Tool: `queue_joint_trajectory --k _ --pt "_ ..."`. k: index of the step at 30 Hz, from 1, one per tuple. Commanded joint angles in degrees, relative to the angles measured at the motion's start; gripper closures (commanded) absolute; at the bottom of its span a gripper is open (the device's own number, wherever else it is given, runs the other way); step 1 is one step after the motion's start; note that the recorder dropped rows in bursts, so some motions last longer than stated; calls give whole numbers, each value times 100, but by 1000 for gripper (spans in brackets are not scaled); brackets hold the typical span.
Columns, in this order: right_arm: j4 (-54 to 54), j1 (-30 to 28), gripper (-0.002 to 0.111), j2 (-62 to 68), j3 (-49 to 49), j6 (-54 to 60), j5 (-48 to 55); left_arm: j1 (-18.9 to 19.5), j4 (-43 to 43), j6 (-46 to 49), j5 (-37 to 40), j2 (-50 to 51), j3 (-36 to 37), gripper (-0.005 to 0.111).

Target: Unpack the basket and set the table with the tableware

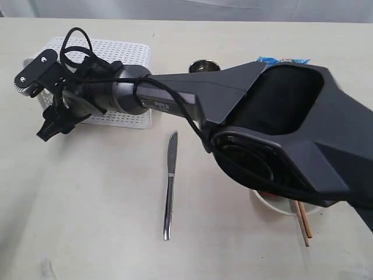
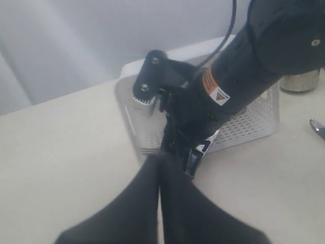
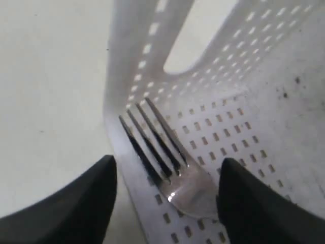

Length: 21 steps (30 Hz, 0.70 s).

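The white lattice basket point(image 1: 125, 52) stands at the table's point(image 1: 87, 221) far left. My right gripper point(image 1: 52, 125) reaches across to its near left corner. In the right wrist view that gripper point(image 3: 166, 170) is open, one finger on each side of the steel fork point(image 3: 172, 168), which lies on the basket's perforated plastic point(image 3: 244, 101). The left gripper point(image 2: 160, 160) is shut with nothing in it, aimed at the basket point(image 2: 254, 119). A steel knife point(image 1: 169, 184) lies mid-table. The steel cup point(image 1: 204, 66), off-white bowl point(image 1: 280, 205) and chopsticks point(image 1: 303, 224) are partly hidden. Plate and spoon are out of view.
The right arm's bulky black body point(image 1: 280, 122) spans the table from the right and hides much of it. A blue snack bag point(image 1: 282, 59) peeks out behind it. In the left wrist view, the cup point(image 2: 299, 81) and knife tip point(image 2: 319, 127) sit to the right of the basket.
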State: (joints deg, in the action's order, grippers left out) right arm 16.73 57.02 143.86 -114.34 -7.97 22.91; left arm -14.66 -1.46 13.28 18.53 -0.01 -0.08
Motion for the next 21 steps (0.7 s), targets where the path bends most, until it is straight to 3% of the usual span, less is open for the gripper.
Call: queue_joint_trajectory --k 1,5,6,12,15,18,21 --pt "31 -91 71 55 -21 -25 12 -36 -17 -25 -14 1 8 107" --pt "31 -91 106 84 -21 -12 299 -36 -27 -25 -14 1 8 107" --pt "31 -91 108 84 -21 -2 365 -36 -27 -25 -14 1 8 107" --pt "-109 14 109 -209 -21 161 1407 -36 -27 -25 -14 1 8 107" --pt "-684 40 109 -434 -21 927 1825 -36 -27 -25 -14 1 8 107" --pt "-617 -119 108 -555 -21 586 1809 -36 -27 -25 -14 1 8 107" --pt "-567 -351 95 -555 -21 573 1767 -36 -27 -25 -14 1 8 107"
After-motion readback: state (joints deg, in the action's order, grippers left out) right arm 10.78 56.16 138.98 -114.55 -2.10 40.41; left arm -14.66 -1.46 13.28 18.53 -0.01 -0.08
